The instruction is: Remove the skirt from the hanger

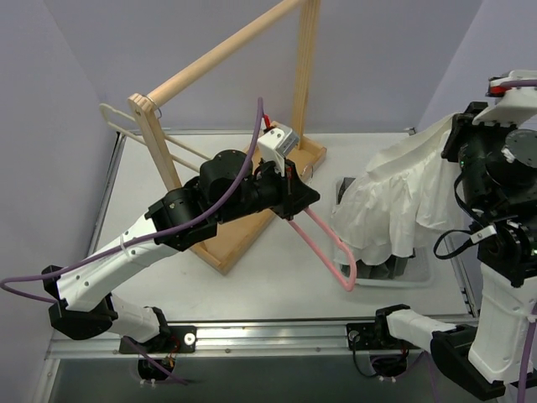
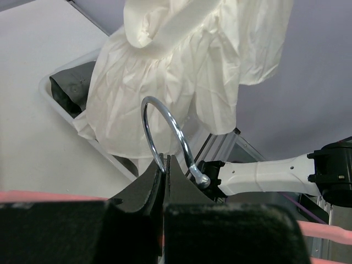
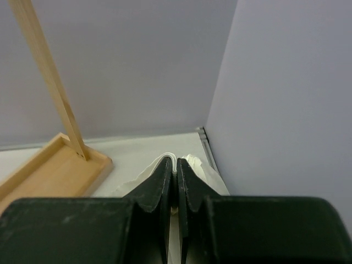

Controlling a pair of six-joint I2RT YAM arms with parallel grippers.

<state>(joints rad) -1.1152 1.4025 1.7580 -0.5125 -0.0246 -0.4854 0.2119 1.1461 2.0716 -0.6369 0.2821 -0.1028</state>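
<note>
White bench (image 1: 277, 294), wooden rack (image 1: 218, 59) behind. Left jaws clamped tight on hanger (image 1: 327, 248) by its metal hook (image 2: 165, 126), anchoring it. Right jaws pinch skirt (image 1: 394, 201), held high at right above bin (image 1: 419, 273), hem near hanger's far end.

One skirt (image 1: 394, 201), one pink hanger (image 1: 331, 252), one wooden rack (image 1: 222, 54), one bin (image 1: 403, 283)

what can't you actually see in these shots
- Top external: right end effector hidden behind the skirt and its own wrist.
- Top external: bin contents, mostly covered by the skirt.
- Left wrist: most of the pink hanger, blocked by the left end effector.
- Right wrist: most of the skirt, blocked by the fingers.
</note>
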